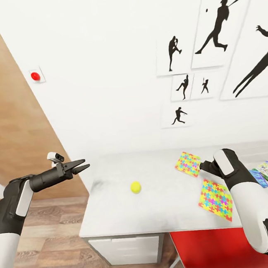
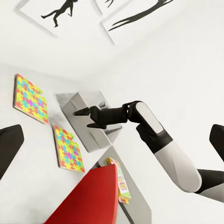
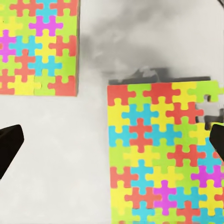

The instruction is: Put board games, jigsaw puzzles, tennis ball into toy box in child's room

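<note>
- The right gripper (image 2: pixel 83 117) hangs above the table (image 1: pixel 118 210) with its jaws spread wide and nothing between them, apparently lining up for a pick from above.
- The nearer jigsaw puzzle (image 3: pixel 163 154) lies flat just under it, close to the table's front edge; the second puzzle (image 3: pixel 37 46) lies just beyond, toward the wall.
- The left gripper (image 1: pixel 82 165) hovers off the table's left edge, fingers parted and empty.
- The tennis ball (image 1: pixel 135 187) sits mid-table.

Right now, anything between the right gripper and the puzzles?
Nothing visible. The right gripper hangs open above the table, and its wrist view looks straight down on both puzzles lying flat, with bare tabletop between them.
</note>
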Tool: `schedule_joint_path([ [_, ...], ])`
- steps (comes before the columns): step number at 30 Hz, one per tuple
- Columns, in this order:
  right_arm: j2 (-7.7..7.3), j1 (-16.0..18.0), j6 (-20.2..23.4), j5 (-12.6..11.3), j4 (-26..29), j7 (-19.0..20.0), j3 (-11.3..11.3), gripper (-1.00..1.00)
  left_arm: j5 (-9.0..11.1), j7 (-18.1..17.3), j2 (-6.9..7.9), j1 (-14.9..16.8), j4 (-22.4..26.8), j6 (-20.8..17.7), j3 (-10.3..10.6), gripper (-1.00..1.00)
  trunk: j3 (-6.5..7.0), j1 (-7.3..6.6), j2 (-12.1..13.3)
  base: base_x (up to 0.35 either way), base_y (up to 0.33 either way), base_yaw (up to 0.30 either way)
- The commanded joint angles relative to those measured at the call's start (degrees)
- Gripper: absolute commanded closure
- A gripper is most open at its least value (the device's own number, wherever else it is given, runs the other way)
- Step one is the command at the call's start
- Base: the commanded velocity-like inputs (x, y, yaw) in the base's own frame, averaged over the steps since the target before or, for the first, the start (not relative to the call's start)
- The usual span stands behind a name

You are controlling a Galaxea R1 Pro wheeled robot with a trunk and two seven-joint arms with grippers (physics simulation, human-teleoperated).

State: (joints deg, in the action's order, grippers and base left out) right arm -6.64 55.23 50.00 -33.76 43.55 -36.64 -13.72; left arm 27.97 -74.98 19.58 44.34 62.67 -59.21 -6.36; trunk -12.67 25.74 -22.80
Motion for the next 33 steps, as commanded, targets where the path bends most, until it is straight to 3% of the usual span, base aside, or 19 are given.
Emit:
schedule_joint_path([
  [1,-0.01,0.1,0.1,-0.6,0.1,-0.5,0.0,-1.0,0.1,-0.1,0.02,0.0,0.0,-0.5,0.0,-1.0,-0.21,0.05,-0.1,0.15,0.022,0.0],
  [19,-0.31,0.1,0.1,-0.6,0.0,-0.5,-0.1,-1.0,0.2,-0.1,0.01,0.0,0.1,-0.5,0.1,-1.0,-1.91,0.05,-0.1,0.022,0.002,-0.041],
  [33,-2.19,0.5,0.2,-0.4,-0.3,-0.5,-0.1,-1.0,0.2,-0.2,0.02,0.0,0.1,-0.5,0.1,-1.0,-3.24,0.05,-0.1,0.0,0.0,-0.003],
])
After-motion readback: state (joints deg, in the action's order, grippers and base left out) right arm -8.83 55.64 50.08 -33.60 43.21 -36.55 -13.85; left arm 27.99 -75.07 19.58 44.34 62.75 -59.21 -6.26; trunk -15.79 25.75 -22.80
